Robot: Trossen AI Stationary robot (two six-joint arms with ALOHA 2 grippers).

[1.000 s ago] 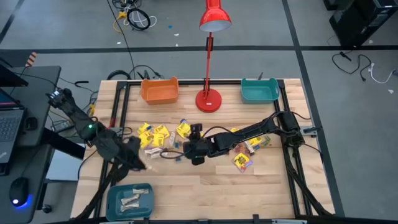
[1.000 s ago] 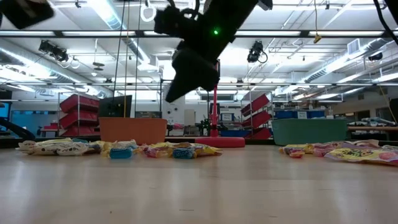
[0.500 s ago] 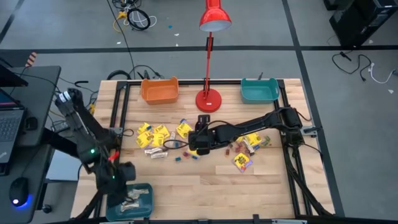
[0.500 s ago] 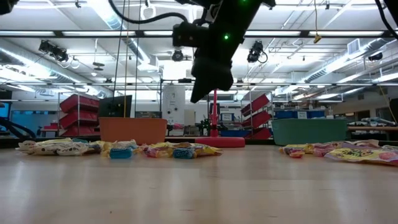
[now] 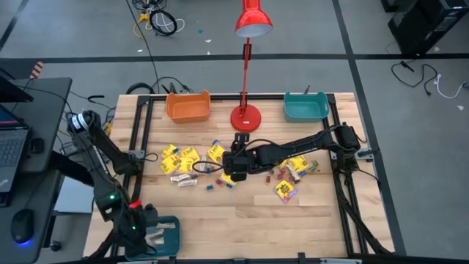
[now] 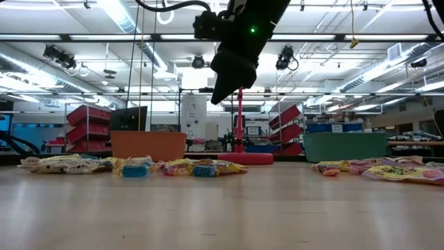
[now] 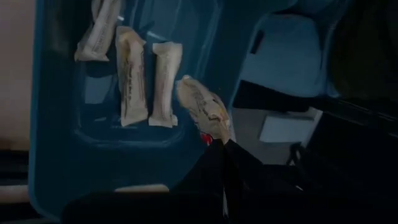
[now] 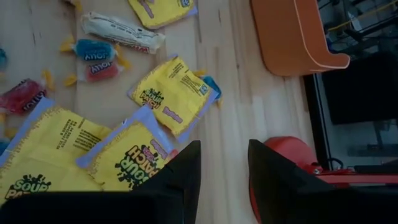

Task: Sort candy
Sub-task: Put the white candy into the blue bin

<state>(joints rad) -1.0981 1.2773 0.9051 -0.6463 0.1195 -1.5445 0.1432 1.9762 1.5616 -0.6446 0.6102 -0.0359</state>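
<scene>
Left pincer [image 7: 217, 146] clamped on beige bar [image 7: 202, 111], bar angled over blue tray [image 7: 56, 155]

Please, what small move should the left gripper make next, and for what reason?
Probably open its fingers. The left gripper is shut on a pale beige wrapped bar, held above the dark teal plastic tray, where three similar beige bars already lie, so releasing should drop it among them.

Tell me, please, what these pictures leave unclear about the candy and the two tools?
- High view: the left tool, shut on a pale bar, is hidden under its own arm over the blue tray.
- Low view: sweets on the table overlap edge-on; count unreadable.
- Right wrist view: yellow packets are partly cut off by the picture's edge and covered by the right tool.
</scene>
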